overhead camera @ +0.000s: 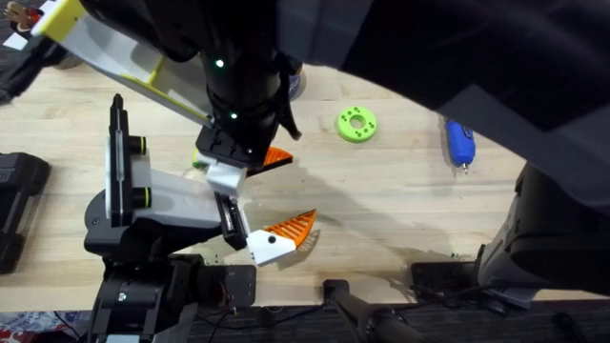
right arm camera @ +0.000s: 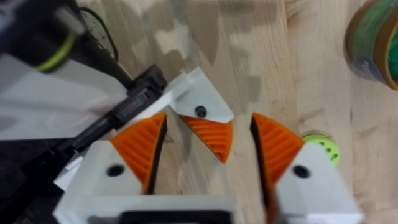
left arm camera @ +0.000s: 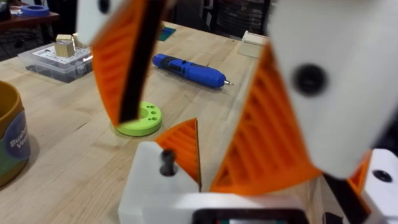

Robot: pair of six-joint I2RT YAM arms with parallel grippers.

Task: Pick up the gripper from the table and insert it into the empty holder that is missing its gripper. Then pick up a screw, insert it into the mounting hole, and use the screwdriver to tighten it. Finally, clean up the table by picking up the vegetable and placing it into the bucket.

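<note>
- Overhead view: my left arm reached in at the table's (overhead camera: 400, 210) near-left part, its thin black upright carrying yellow-green rings. One orange-and-white finger was seated at the end of its black rail (overhead camera: 232, 221), near 290,250, and another orange pad (overhead camera: 274, 158) showed just beyond it under a dark arm.
- I could not tell from this view which of those pieces was the loose gripper.
- The screwdriver (overhead camera: 460, 143) lay on the far right of the table, well apart from my left arm, with the green holed disc (overhead camera: 356, 124) between them.
- Left wrist view: the right gripper hung with its jaws wide around a white block with a small orange wedge (left arm camera: 181, 149).
- The bucket (left arm camera: 11, 140) stood at the side; its contents were hidden. Its label writing was too blurred to read.
- A clear box (left arm camera: 55, 57) held small parts, one a tan cube.
- Right wrist view: the right gripper (right arm camera: 208, 146) had its jaws wide around the gripper (right arm camera: 205, 127), whose white base sat against my left arm's rail; whether the pads touched it I could not tell.
</note>
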